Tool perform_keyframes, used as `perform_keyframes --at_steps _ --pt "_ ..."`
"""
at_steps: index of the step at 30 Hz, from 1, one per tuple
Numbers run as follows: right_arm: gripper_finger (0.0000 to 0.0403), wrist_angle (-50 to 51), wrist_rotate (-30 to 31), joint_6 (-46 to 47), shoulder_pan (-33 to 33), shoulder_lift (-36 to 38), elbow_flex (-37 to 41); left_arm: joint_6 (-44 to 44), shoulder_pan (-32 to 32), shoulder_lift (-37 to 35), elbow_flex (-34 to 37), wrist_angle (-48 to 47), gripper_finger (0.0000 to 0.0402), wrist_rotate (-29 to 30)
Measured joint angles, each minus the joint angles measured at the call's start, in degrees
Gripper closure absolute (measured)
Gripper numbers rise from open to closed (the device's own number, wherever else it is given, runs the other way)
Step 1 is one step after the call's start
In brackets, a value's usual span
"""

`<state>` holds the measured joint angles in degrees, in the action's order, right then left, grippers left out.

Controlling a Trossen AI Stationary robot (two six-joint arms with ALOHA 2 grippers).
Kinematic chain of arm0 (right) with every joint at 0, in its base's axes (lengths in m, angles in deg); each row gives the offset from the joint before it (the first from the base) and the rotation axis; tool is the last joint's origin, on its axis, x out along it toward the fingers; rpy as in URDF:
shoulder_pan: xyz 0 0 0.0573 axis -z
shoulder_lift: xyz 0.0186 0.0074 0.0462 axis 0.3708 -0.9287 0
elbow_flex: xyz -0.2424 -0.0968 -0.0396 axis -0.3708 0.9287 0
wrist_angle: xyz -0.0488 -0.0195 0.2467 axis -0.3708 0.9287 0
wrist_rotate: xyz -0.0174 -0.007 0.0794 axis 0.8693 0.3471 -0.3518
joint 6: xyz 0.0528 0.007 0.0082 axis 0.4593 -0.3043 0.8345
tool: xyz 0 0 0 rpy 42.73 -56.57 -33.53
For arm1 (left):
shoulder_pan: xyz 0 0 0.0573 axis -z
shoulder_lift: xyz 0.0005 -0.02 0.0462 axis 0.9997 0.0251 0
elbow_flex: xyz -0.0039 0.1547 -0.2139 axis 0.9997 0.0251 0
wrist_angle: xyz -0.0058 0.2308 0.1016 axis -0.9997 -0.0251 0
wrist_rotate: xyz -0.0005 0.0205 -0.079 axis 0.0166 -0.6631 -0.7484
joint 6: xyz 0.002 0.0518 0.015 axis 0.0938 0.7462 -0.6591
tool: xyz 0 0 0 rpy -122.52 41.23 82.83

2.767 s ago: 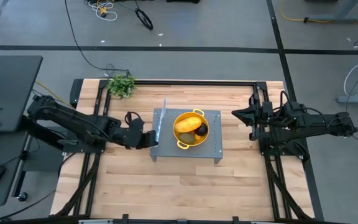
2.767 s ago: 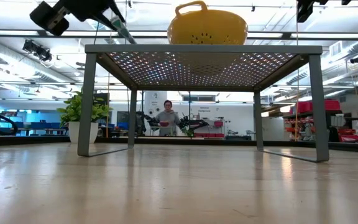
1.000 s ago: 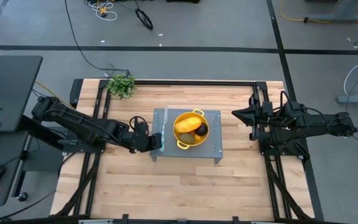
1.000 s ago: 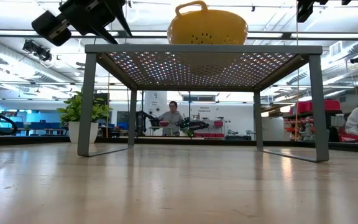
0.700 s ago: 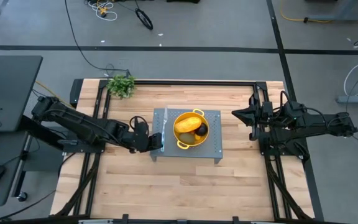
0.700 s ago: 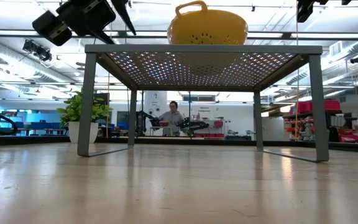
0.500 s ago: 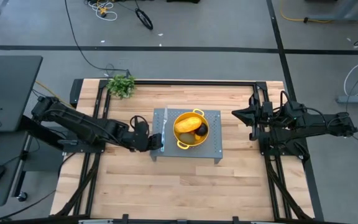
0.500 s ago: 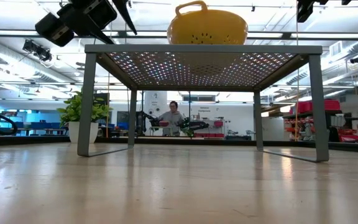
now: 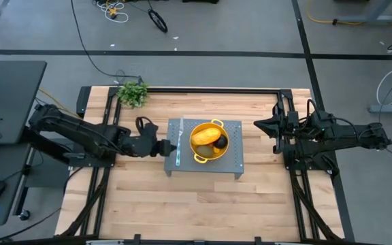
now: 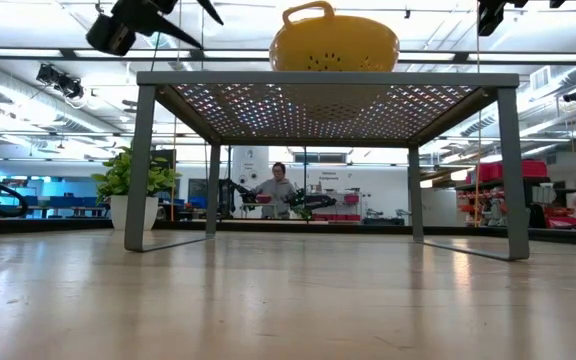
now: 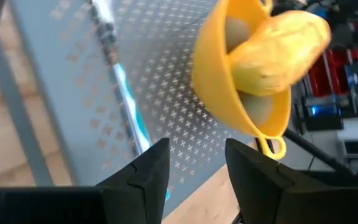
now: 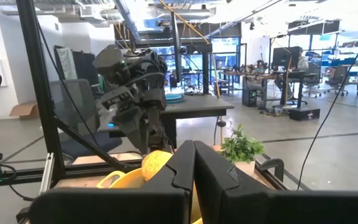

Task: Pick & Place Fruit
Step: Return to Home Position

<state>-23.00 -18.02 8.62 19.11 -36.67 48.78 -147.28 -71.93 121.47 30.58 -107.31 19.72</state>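
A yellow colander [image 9: 209, 141] stands on a grey perforated stand [image 9: 233, 160] at mid-table. It holds the yellow-orange oblong fruit [image 9: 204, 135], the small blackish round one [image 9: 220, 142] and a brownish-green oval [image 9: 209, 150]. The tiny orange-red balls do not show. In the left wrist view the oblong fruit [image 11: 278, 50] lies on top, over a greenish oval [image 11: 257, 109]. My left gripper [image 9: 170, 146] is open beside the stand's left edge, holding nothing. The silvery knife [image 9: 180, 141] lies flat there. My right gripper [image 9: 258, 125] is shut and waits at the table's right side.
The knife [image 11: 120, 93] with a teal handle lies along the stand's left part, just ahead of my left fingers. A leafy green bunch [image 9: 133, 92] sits at the table's far left corner. Bare wood lies in front of the stand [image 10: 328, 78]. People show in the room behind.
My left gripper has moved slightly toward the table's far side. The knife stays flat on the stand, and the colander and fruit have kept still.
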Motion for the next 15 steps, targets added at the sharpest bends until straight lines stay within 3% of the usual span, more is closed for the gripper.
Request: perform_keyframes --at_steps 8,15 --pt "0.0387 0.0 0.0 0.0 0.0 0.0 0.0 19.8 -2.0 0.0 0.0 8.8 0.0250 -2.5" --pt "0.0387 0.1 0.0 0.0 0.0 0.0 0.0 35.1 -5.9 -2.0 0.0 16.4 0.0302 -6.5"
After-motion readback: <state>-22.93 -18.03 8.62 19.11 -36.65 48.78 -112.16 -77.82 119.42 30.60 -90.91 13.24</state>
